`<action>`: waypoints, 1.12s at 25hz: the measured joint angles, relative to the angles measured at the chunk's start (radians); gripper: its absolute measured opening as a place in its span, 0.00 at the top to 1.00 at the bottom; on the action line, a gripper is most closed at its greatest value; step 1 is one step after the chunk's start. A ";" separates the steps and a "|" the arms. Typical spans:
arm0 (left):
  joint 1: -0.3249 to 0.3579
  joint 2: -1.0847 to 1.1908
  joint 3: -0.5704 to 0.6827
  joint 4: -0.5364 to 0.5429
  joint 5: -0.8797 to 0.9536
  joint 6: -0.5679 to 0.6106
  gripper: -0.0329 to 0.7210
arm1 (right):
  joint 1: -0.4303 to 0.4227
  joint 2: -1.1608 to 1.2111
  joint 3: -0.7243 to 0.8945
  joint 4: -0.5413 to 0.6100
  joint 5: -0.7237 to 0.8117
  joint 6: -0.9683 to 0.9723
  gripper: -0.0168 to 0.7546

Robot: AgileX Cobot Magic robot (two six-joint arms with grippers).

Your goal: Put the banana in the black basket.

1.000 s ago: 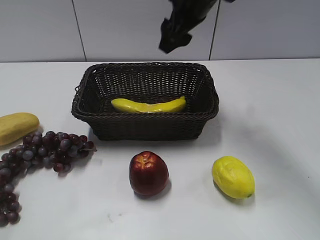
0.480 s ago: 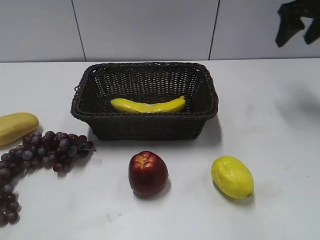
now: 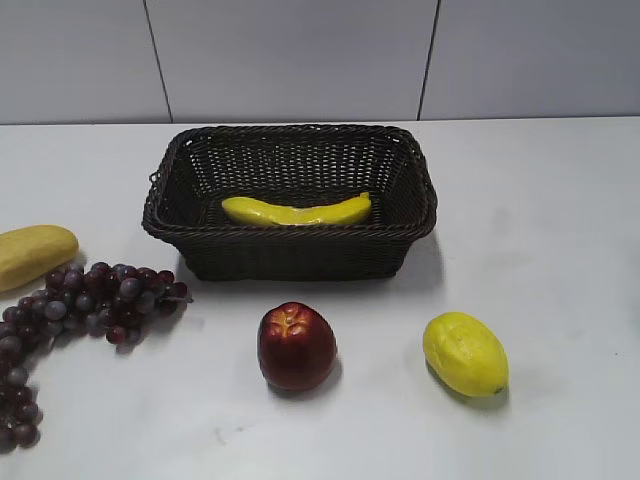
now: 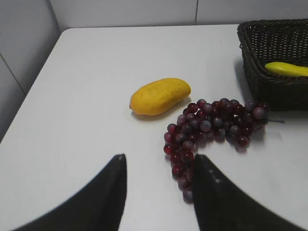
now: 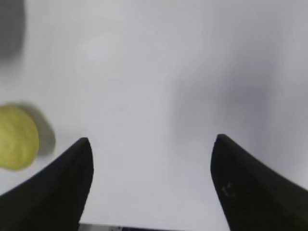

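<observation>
The banana (image 3: 297, 211) lies lengthwise inside the black basket (image 3: 290, 258) at the middle back of the table. In the left wrist view one end of the banana (image 4: 287, 69) shows inside the basket's corner (image 4: 269, 89). My left gripper (image 4: 159, 161) is open and empty above the table, near the lower end of the grapes. My right gripper (image 5: 151, 142) is open and empty over bare white table. Neither gripper shows in the exterior view.
A bunch of dark red grapes (image 3: 70, 310) (image 4: 216, 132) and a blunt pale-yellow fruit (image 3: 30, 252) (image 4: 160, 96) lie left of the basket. A red apple (image 3: 296, 346) and a yellow lemon (image 3: 465, 353) (image 5: 17, 137) lie in front.
The right arm moved from above the basket off to the upper right and has left the exterior view. The banana stays in the basket.
</observation>
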 joint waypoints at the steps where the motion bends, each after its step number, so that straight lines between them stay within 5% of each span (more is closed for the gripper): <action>1: 0.000 0.000 0.000 0.000 0.000 0.000 0.38 | 0.000 -0.066 0.056 -0.001 -0.022 0.001 0.24; 17: 0.000 0.000 0.000 0.000 0.000 0.000 0.38 | 0.000 -0.900 0.715 -0.002 -0.203 -0.009 0.24; 28: 0.000 0.000 0.000 0.000 0.000 0.000 0.38 | 0.000 -1.395 0.772 -0.004 -0.167 -0.054 0.24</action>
